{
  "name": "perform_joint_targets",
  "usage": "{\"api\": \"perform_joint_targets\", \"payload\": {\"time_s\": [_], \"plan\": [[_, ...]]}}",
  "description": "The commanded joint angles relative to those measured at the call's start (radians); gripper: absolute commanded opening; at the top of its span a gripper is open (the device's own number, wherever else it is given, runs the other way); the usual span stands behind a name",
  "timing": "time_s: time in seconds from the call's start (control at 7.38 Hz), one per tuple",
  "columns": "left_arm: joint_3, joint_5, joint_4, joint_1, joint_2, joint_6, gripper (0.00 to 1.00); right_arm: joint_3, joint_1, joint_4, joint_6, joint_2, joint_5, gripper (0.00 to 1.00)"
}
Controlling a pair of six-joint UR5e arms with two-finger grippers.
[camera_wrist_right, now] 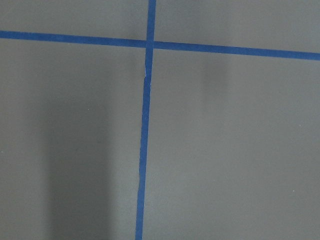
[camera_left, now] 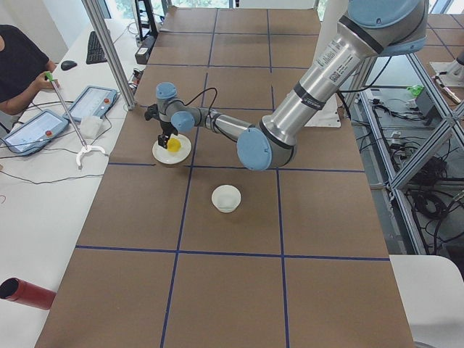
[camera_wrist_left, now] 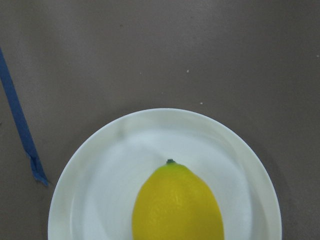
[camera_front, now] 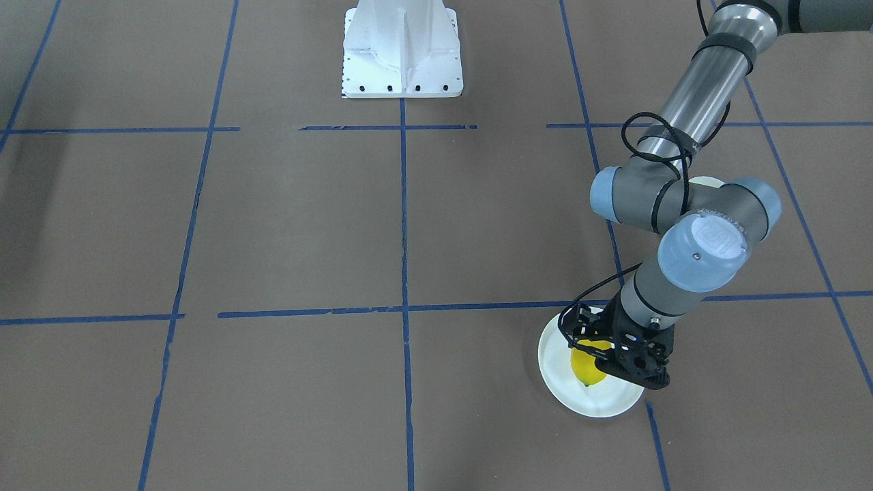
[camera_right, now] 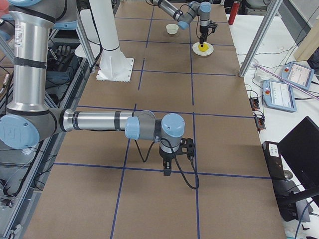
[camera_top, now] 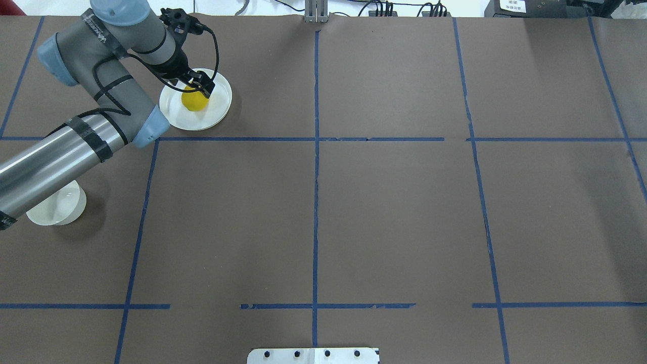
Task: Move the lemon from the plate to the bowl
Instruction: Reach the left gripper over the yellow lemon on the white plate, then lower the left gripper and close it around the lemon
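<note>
Here, the table (camera_top: 394,217): a brown surface ruled into squares by blue tape (camera_top: 316,202), with a white robot base (camera_front: 402,51) at the robot's edge.
Arms, two: the left arm (camera_top: 45,162) stretches out to the plate. The right arm (camera_right: 94,121) hangs high over bare table, well apart from the dishes.
Plate, one (camera_top: 220,108): flat and white, on the robot's left, toward the table's far side.
Bowl, one (camera_top: 55,212): white, nearer the robot and well apart from the plate. The left arm's forearm crosses above it and hides part of its rim.
Left gripper (camera_top: 201,87): pointed down at the lemon, black fingers close to it. Whether they pinch it cannot be told.
Right gripper (camera_right: 167,169): pointed down near a tape crossing. Whether its fingers are spread or pressed together cannot be told.
Lemon, one (camera_top: 194,101): yellow, lying on the plate beneath the left gripper.
</note>
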Motion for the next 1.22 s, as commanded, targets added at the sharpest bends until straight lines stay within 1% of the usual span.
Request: {"api": "perform_joint_targets", "payload": {"time_s": [0.0, 0.27, 0.41, 0.54, 0.68, 0.81, 0.95, 1.08], "plan": [[0.053, 0.033, -0.004, 0.024, -0.024, -0.003, 0.99, 0.000, 0.000, 0.000, 0.000, 0.000, 0.000, 1.00], [0.068, 0.033, -0.010, 0.038, -0.021, -0.003, 0.99, 0.000, 0.000, 0.000, 0.000, 0.000, 0.000, 1.00], [0.068, 0.033, -0.010, 0.041, -0.021, -0.003, 0.86, 0.000, 0.000, 0.000, 0.000, 0.000, 0.000, 1.00], [0.065, 0.033, -0.010, 0.041, -0.021, -0.001, 0.61, 0.000, 0.000, 0.000, 0.000, 0.000, 0.000, 1.00], [0.054, 0.033, -0.004, 0.038, -0.019, -0.004, 0.28, 0.000, 0.000, 0.000, 0.000, 0.000, 0.000, 1.00], [-0.023, 0.024, 0.008, 0.000, -0.005, -0.003, 0.11, 0.000, 0.000, 0.000, 0.000, 0.000, 0.000, 1.00], [-0.192, 0.004, 0.037, -0.024, 0.100, -0.004, 0.09, 0.000, 0.000, 0.000, 0.000, 0.000, 0.000, 1.00], [-0.399, 0.003, 0.047, -0.028, 0.257, -0.004, 0.09, 0.000, 0.000, 0.000, 0.000, 0.000, 0.000, 1.00]]}}
